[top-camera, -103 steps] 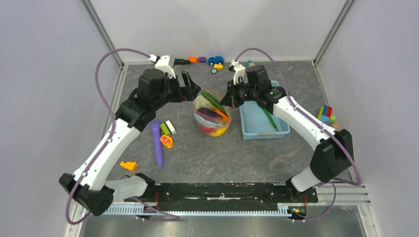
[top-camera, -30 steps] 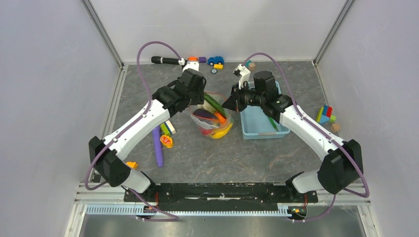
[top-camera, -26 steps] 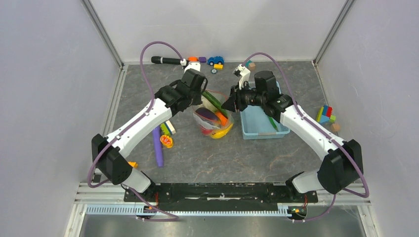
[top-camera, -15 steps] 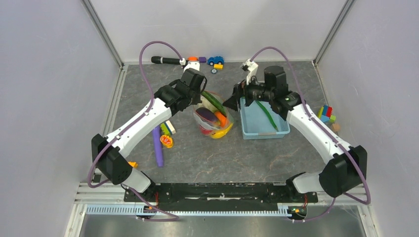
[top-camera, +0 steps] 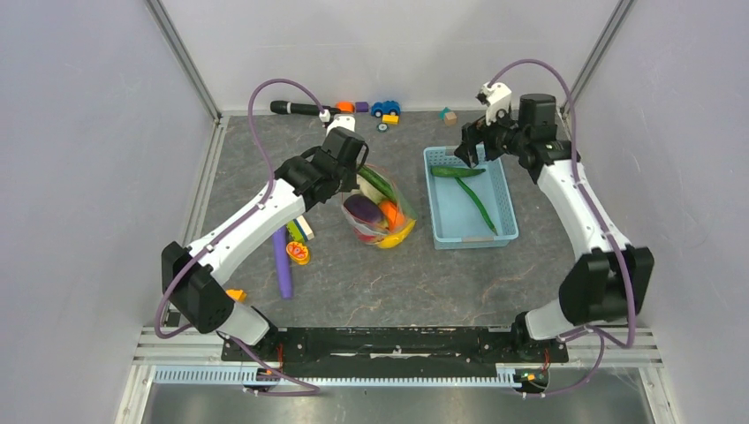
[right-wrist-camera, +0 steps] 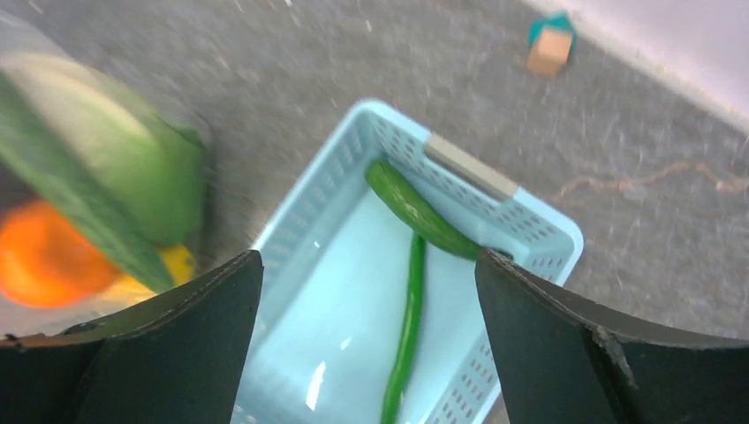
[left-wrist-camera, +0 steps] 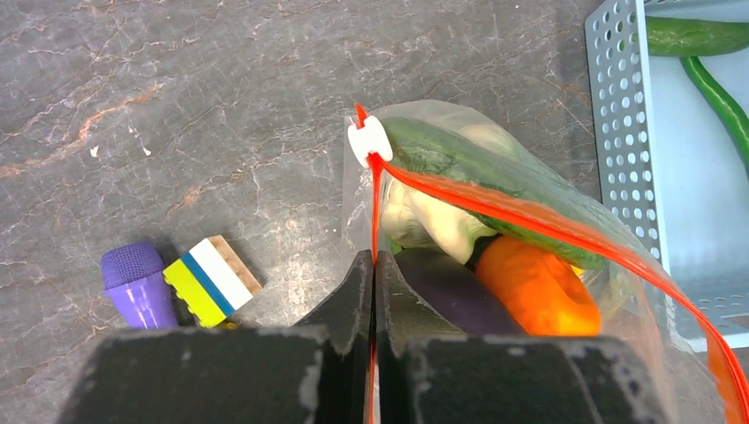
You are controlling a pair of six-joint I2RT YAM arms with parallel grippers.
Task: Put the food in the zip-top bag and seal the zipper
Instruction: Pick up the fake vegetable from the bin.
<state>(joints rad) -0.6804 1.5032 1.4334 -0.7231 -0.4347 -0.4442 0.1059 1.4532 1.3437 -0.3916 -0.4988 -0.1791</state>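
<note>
High rear overhead, close downward wrist views, basket (top-camera: 456,215) shared

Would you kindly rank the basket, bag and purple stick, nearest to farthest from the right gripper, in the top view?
1. Basket, beneath the right gripper.
2. Bag, at centre.
3. Purple stick, far left.

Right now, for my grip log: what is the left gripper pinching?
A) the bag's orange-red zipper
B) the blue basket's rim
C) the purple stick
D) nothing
A: in the left wrist view the left gripper is shut on the zipper, which runs up from between its fingers.
</note>
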